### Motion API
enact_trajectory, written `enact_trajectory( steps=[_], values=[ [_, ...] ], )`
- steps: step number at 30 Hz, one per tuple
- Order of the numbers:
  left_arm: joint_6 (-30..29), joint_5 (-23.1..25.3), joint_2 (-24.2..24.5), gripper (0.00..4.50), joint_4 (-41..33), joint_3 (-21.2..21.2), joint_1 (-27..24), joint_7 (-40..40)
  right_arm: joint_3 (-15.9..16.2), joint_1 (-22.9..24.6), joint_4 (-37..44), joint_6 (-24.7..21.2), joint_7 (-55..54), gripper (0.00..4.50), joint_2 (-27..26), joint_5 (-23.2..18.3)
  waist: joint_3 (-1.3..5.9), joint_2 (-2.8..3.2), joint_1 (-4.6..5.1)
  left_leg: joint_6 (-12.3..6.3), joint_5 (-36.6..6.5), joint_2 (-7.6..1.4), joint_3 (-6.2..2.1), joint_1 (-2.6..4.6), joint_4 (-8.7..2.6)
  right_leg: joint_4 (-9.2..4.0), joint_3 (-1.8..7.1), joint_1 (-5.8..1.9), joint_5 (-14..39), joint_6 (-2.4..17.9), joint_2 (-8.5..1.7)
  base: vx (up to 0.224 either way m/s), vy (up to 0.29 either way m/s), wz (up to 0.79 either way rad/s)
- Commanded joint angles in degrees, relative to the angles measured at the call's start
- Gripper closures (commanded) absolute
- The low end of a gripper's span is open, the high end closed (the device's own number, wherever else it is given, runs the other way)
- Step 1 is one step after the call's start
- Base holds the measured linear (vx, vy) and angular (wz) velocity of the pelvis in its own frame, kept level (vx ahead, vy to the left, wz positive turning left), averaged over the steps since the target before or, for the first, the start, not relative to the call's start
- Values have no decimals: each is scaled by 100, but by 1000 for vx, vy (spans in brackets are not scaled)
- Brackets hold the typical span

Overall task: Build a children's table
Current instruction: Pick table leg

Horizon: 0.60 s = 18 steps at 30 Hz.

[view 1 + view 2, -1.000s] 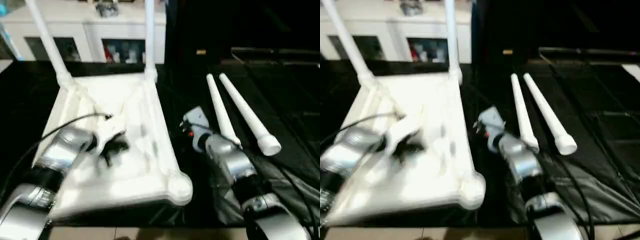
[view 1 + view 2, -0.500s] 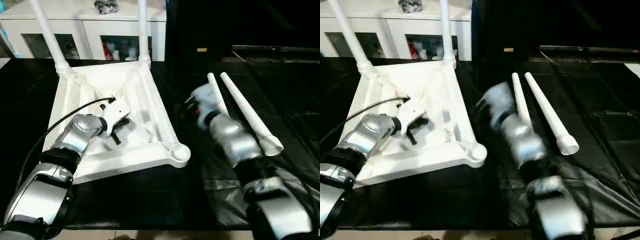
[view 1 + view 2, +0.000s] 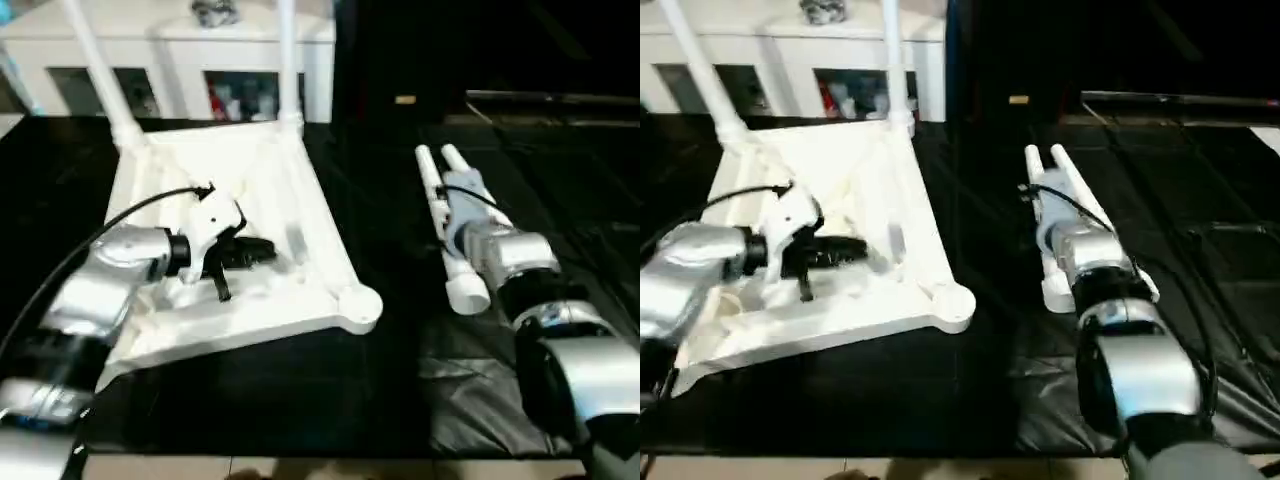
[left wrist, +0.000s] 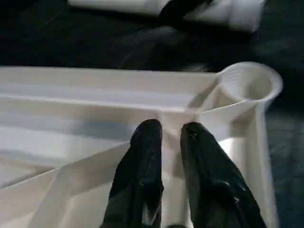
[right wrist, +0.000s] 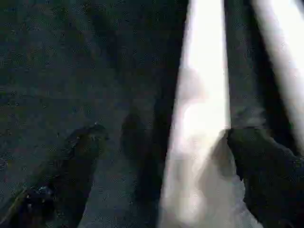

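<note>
White plastic square table top [image 3: 262, 190] lies ribbed underside up on the black-covered tabletop [image 3: 380, 390], two white tube legs [image 3: 93, 62] standing in its far corner sockets. Left pincer [image 4: 170, 135] hovers over the ribs, fingers slightly apart, holding nothing. Right pincer [image 5: 156, 142] spread wide around one of two loose white tapered legs [image 3: 1055, 215] lying right of the top.

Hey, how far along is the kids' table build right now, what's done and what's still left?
About halfway. Done: two legs stand in the far corner sockets of the upturned table top. In hand: the right claw hangs open over one of the two loose legs lying on the black cloth, not yet gripping it; the left claw is over the ribbed underside, holding nothing. Left: both loose legs, and the near corner socket is empty.
</note>
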<state>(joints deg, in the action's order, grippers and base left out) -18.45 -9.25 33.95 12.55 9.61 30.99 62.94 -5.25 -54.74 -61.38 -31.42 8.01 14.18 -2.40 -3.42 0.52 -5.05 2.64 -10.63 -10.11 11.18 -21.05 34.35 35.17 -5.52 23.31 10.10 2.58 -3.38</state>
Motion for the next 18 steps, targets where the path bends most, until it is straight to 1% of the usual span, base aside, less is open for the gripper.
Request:
enact_trajectory(
  steps=[1, 2, 4, 5, 7, 8, 9, 12, 14, 15, 16, 17, 18],
  values=[
    [-160, -105, 65, 335, -213, 21, -6, 76, -72, -58, -74, -195, -18, 29, -17, -67, 392, 3, 12, 54, -945, -342, -125, 100, -351, -402, 393, -300, 1432, 1029, -546, 0, 0, 0],
    [-271, -150, 80, 330, -337, 14, -26, 100, -74, -54, -133, -312, -29, 36, -11, -60, 393, -1, 13, 73, -965, -334, -128, 96, -351, -407, 392, -302, 1494, 983, -541, 0, 0, 0],
    [-333, -157, 96, 313, -408, 23, -21, 132, -114, -45, -156, -384, -53, 41, -6, -89, 395, 0, 14, 109, -955, -336, -136, 92, -355, -403, 393, -303, 1507, 956, -540, 0, 0, 0],
    [-441, -149, 124, 302, -534, 19, -43, 157, -160, -53, -207, -445, -54, 53, -3, -107, 401, 15, 23, 135, -956, -329, -137, 92, -352, -403, 394, -306, 1496, 923, -537, 0, 0, 0],
    [-539, -162, 148, 284, -644, 12, -69, 151, -183, -77, -258, -475, -80, 79, 3, -121, 402, 5, 23, 139, -933, -331, -142, 84, -353, -396, 396, -313, 1464, 911, -540, 0, 0, 0],
    [-662, -193, 175, 273, -762, 10, -81, 136, -220, -97, -283, -546, -97, 86, 16, -150, 406, 4, 28, 137, -912, -327, -142, 82, -350, -390, 393, -311, 1431, 925, -539, 0, 0, 0],
    [-750, -220, 197, 273, -849, 12, -85, 126, -247, -108, -291, -621, -103, 86, 30, -176, 408, 7, 30, 141, -903, -325, -143, 80, -349, -381, 393, -323, 1416, 948, -539, 0, 0, 0],
    [-834, -240, 218, 243, -925, 21, -77, 121, -278, -103, -273, -767, -86, 119, 54, -230, 409, 6, 26, 117, -862, -322, -137, 76, -344, -377, 389, -317, 1350, 946, -523, 0, 0, 0],
    [-864, -233, 232, 241, -962, 35, -71, 109, -304, -78, -249, -865, -47, 122, 76, -262, 408, 5, 21, 116, -875, -319, -136, 77, -342, -391, 386, -315, 1401, 921, -525, 0, 0, 0],
    [-870, -236, 231, 217, -967, 34, -71, 111, -310, -75, -249, -872, -41, 142, 77, -264, 404, 6, 21, 118, -890, -319, -136, 77, -342, -396, 386, -312, 1421, 917, -525, 0, 0, 0],
    [-898, -249, 227, 217, -992, 27, -73, 118, -329, -64, -250, -899, -1, 142, 83, -263, 404, 6, 24, 123, -901, -319, -136, 77, -342, -396, 385, -312, 1435, 914, -524, 0, 0, 0],
    [-934, -259, 222, 206, -1016, 27, -77, 117, -342, -66, -272, -913, 31, 154, 86, -263, 401, 60, 20, 140, -945, -313, -137, 88, -335, -404, 386, -298, 1492, 903, -521, 0, 0, 0],
    [-981, -278, 225, 202, -1053, 35, -86, 129, -351, -65, -290, -924, 54, 172, 88, -263, 406, 35, 26, 151, -957, -315, -135, 89, -340, -410, 385, -305, 1481, 897, -516, 0, 0, 0]
  ],
)
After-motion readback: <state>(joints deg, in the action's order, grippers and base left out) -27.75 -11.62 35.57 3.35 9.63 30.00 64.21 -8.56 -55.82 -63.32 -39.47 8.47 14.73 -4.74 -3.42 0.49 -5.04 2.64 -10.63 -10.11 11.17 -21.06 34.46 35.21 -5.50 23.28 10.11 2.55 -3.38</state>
